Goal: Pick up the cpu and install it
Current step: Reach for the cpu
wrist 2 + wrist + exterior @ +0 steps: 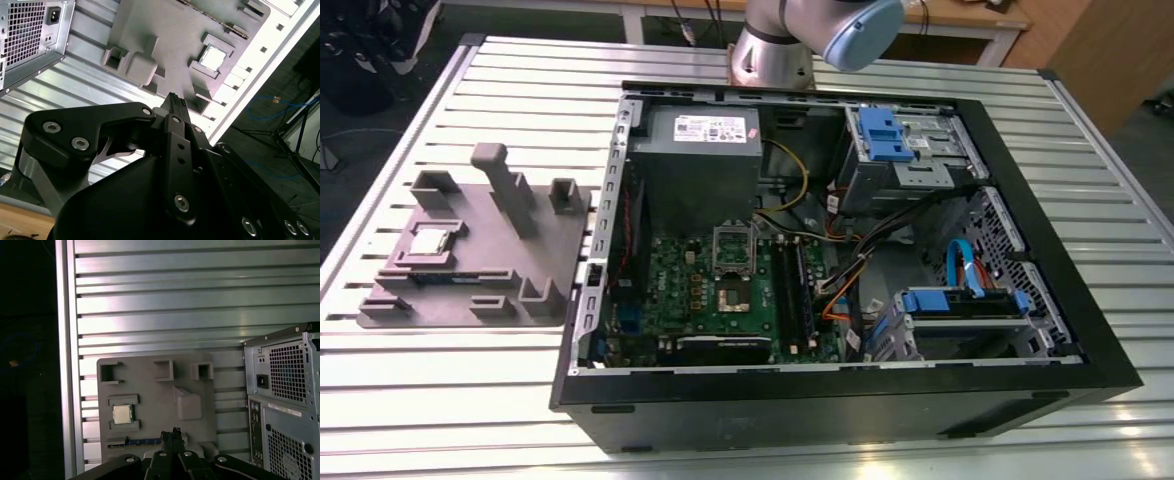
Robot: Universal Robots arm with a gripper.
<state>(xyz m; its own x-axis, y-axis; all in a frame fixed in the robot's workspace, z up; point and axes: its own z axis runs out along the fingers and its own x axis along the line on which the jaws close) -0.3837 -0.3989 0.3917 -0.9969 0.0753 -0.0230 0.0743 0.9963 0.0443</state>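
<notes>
Exterior view: slatted table (454, 400); wooden desk (974, 18)

One cpu (430, 240), one grey holder tray (550, 250) and one open computer case (854, 410) are counted on one slatted table (454, 400). Two blue drive brackets (886, 133) are counted inside the case

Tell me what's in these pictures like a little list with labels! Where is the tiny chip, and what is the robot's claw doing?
cpu: lying in a recess of the grey holder, not picked up
grey holder: on the slatted table, to the exterior view's left of the computer case
computer case: side open, motherboard showing
gripper: shut, holding nothing, up off the table, apart from the cpu
task so far: cpu not yet in the case
</notes>
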